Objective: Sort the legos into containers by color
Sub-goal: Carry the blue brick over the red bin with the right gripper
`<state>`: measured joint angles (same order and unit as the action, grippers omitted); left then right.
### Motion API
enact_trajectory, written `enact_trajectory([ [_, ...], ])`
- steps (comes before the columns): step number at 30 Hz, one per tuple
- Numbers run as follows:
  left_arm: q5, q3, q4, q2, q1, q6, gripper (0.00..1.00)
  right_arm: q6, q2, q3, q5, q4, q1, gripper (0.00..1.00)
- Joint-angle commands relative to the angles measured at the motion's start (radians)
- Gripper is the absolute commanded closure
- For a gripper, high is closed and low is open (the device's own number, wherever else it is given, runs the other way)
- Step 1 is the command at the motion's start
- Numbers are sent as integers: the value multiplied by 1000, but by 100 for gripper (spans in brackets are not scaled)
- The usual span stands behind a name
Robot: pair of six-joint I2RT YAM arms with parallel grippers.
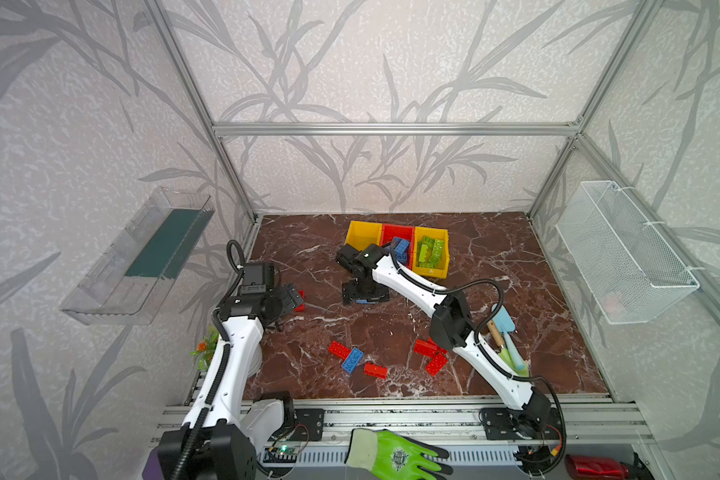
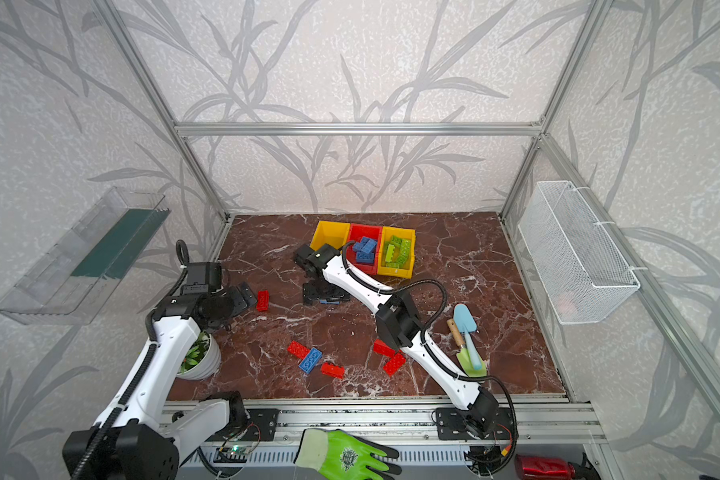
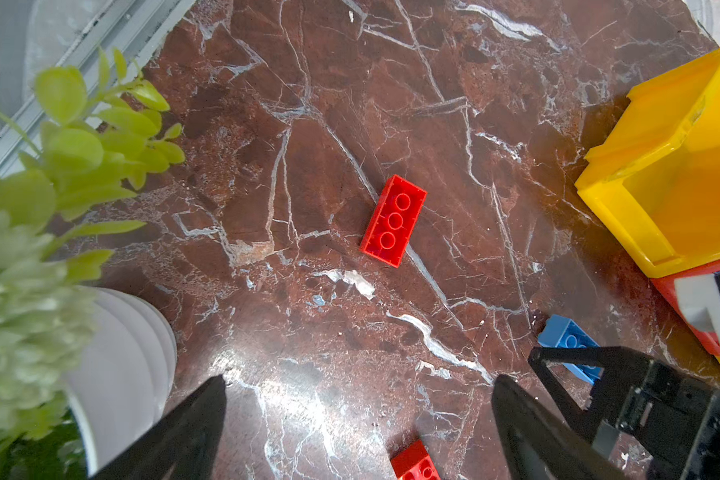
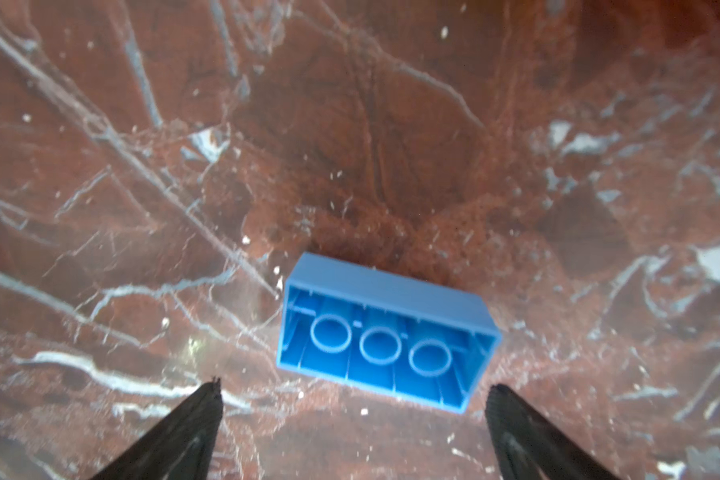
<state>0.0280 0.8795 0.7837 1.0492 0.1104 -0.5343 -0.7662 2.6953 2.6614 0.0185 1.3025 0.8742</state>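
- Right wrist view: right gripper (image 4: 355, 386) jaws wide, gripping nothing; blue brick (image 4: 387, 332) lies hollow side up on the tabletop, just past the fingertips.
- Left wrist view: left gripper (image 3: 360, 378) jaws wide, holding nothing, above the tabletop; red brick (image 3: 393, 220) lies flat, hollow side up, well apart from the fingertips.
- Both top views: tabletop (image 1: 495, 266) is red-brown marble look with white veins.
- Bins (image 1: 431, 272) at 12 o'clock, three touching in a row; blue bricks (image 1: 400, 248) in the red middle one, green bricks (image 1: 431, 251) in the yellow one on its 3 o'clock side.
- Right gripper near centre, just 6 o'clock of the bins.
- Loose bricks (image 1: 352, 359), red plus one blue, toward 6 o'clock.
- Trowels (image 1: 504, 328) at 4 o'clock, potted plant (image 2: 202, 365) at 8 o'clock.
- Room: grey leaf wallpaper (image 1: 391, 62), metal frame (image 1: 391, 129), clear tray (image 1: 100, 291) on the 9 o'clock wall, wire basket (image 1: 624, 257) on the 3 o'clock wall.
- Green glove (image 1: 395, 455) on the front rail, 6 o'clock.
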Motion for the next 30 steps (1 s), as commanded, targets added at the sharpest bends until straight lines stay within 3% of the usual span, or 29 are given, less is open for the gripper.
enact_trajectory([
  [1,7,-4,13,-9,8,9,1,-21,24,-7,-50,-31,-3,1],
  [7,-9,15,39,-21,17,14,1,-30,53,-2,-58,-79,-4,3],
  [11,-20,22,54,-28,25,17,1,-26,67,12,-54,-61,-10,10],
  [15,-13,19,43,-23,30,9,1,-1,52,4,-74,-20,-13,34],
  [17,-7,16,33,-16,29,3,1,14,35,-15,-73,-10,-18,41],
  [23,42,26,5,12,29,-13,1,73,-54,-41,-66,-1,-46,42],
  [30,185,81,-37,96,26,-24,1,174,-163,-35,-135,-30,-126,42],
])
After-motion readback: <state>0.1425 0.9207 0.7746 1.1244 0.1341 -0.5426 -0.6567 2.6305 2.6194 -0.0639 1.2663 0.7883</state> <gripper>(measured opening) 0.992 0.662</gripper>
